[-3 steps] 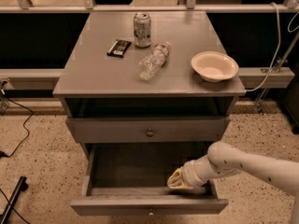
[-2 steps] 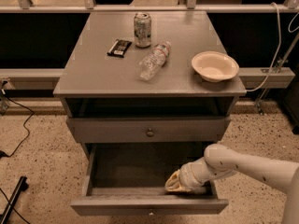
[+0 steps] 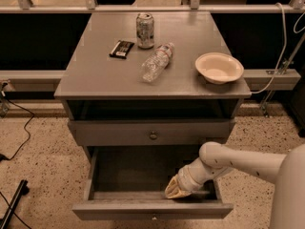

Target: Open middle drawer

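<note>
The middle drawer (image 3: 152,210) is the lower grey one. It stands pulled well out, and its deep plain grey inside shows. Its small knob (image 3: 153,217) is at the centre of the low front. My gripper (image 3: 175,190) reaches down into this drawer from the right on the white arm (image 3: 228,163). Its yellowish tip sits at the right front of the inside, just behind the front board. It holds nothing that I can see.
Above it is a grey drawer front (image 3: 114,133) with a round knob (image 3: 153,136), and a dark gap lies under the tabletop. On top are a can (image 3: 145,30), a dark packet (image 3: 121,48), a lying plastic bottle (image 3: 156,62) and a white bowl (image 3: 219,67). Cables (image 3: 19,128) lie on the floor at left.
My gripper has shifted slightly left and toward the drawer's front board. The drawer stands as far out as before.
</note>
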You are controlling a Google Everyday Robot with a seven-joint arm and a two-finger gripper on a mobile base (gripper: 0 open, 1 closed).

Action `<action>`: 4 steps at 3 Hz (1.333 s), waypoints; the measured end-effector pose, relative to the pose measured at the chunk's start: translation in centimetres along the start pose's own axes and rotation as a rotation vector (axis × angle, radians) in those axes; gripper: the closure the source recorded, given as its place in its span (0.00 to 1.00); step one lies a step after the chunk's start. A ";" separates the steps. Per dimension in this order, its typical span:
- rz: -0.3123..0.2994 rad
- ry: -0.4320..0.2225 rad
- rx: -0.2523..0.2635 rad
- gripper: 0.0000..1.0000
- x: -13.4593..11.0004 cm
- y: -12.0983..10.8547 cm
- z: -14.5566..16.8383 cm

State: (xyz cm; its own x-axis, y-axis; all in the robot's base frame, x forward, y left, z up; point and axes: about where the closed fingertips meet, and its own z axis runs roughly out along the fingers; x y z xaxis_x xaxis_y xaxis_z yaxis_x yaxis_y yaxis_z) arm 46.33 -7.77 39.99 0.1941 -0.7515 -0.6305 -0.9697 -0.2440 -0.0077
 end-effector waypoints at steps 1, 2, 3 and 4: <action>0.008 -0.048 -0.163 1.00 -2.1 2.6 -0.5; 0.012 -0.058 -0.181 1.00 -2.5 2.9 -0.7; 0.012 -0.058 -0.181 1.00 -2.5 2.9 -0.7; 0.012 -0.058 -0.181 1.00 -2.5 2.8 -0.7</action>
State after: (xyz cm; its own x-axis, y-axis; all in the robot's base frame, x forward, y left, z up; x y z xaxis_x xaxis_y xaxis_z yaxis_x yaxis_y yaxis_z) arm 43.21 -7.05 42.11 0.1685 -0.7197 -0.6736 -0.9285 -0.3453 0.1366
